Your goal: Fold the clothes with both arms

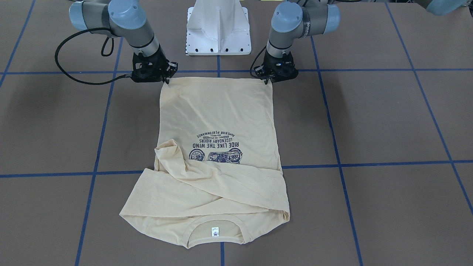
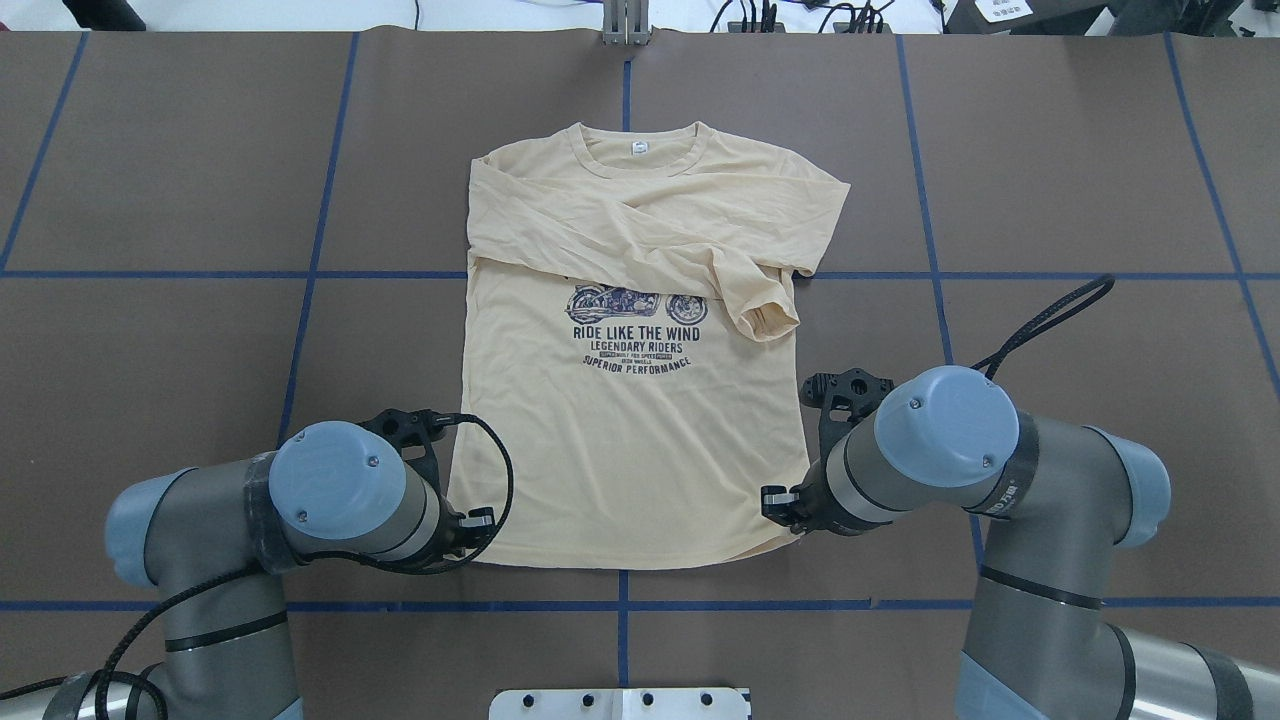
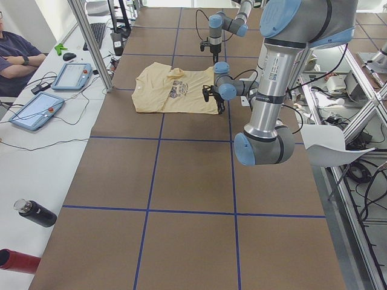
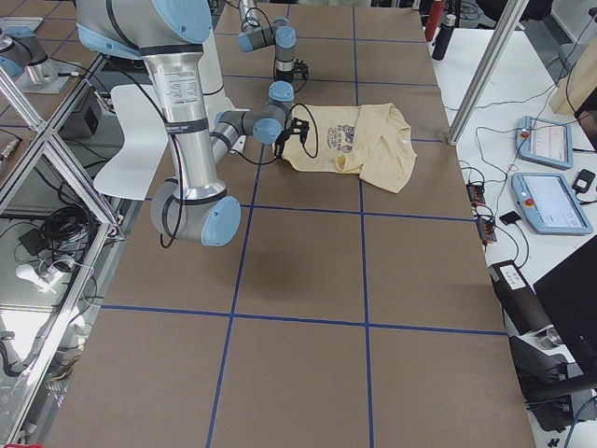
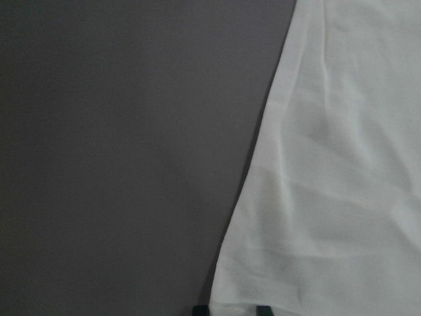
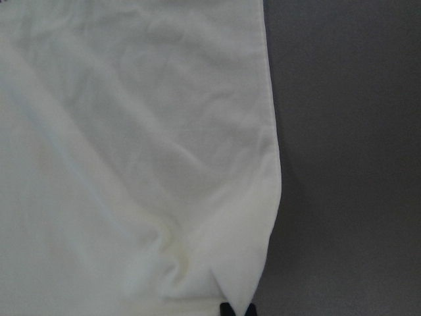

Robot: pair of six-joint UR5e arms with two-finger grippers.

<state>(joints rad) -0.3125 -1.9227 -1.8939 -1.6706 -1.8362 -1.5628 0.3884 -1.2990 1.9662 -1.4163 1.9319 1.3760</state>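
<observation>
Cream shirt [image 2: 620, 450] is lying print-up on the brown table [image 2: 150, 400] with blue tape lines.
Right gripper [image 1: 167, 80], pointing down, is pinching the near right hem corner; left gripper [image 1: 266, 82] is standing with tips apart at the left corner.

Brown blue-gridded table [image 2: 150, 350], cream shirt [image 2: 630, 460] flat
</observation>
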